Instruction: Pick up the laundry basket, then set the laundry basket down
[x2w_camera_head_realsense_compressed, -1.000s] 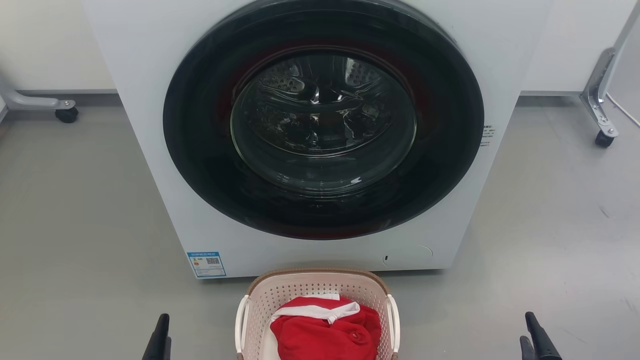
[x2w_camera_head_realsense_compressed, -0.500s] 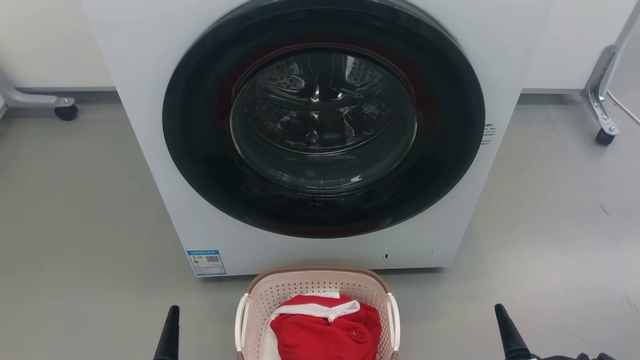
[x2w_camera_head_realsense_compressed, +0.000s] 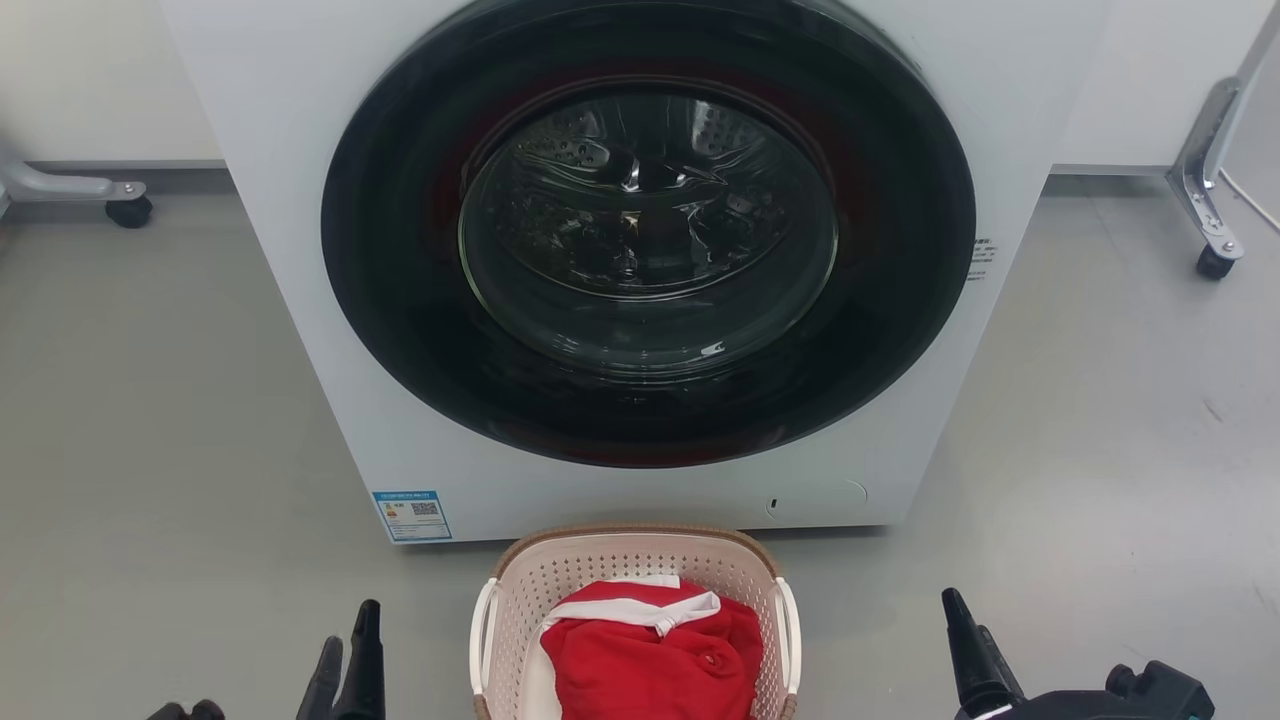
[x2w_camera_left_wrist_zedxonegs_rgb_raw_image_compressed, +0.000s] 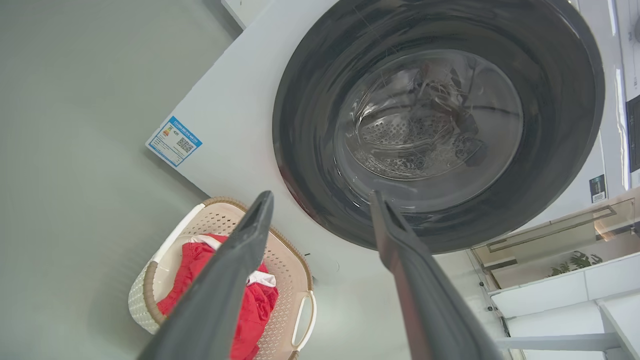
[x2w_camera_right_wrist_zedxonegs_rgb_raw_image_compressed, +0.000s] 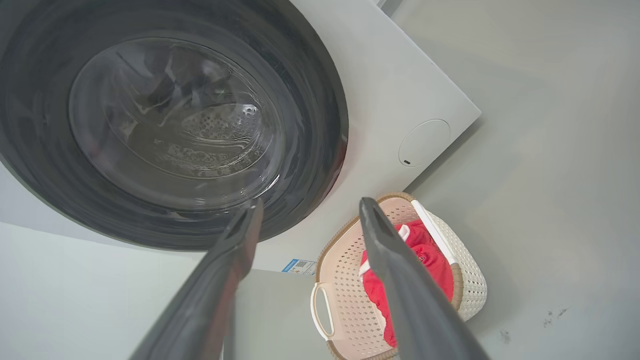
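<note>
1. Over on the far left by the wall, a grey metal leg on a black caster stands on the grey floor
2. The left gripper rises from the bottom edge of the head view, to the left of the basket and apart from it. The arm is held low and reaches forward. Seen along the left wrist, its two dark fingers are spread wide with nothing between them, tips aimed at the washer's front, and the wrist is rolled so the floor runs up one side of that view
3. The white washer takes up the middle of the room. Its round dark door is shut, and the steel drum shows through the glass. A blue label sits at its lower left corner and a round cover near its lower right
4. The laundry basket stands upright on the floor just in front of the washer's base, centred under the door and between the two grippers. A red garment with a white band lies in it, and its white side handles have no finger on them
5. The right gripper comes up at the lower right, a little further from the basket than the left one. From its wrist, the fingers are parted and hold nothing, pointing at the lower part of the door
6. On the far right, a metal frame on a caster stands by the wall
</note>
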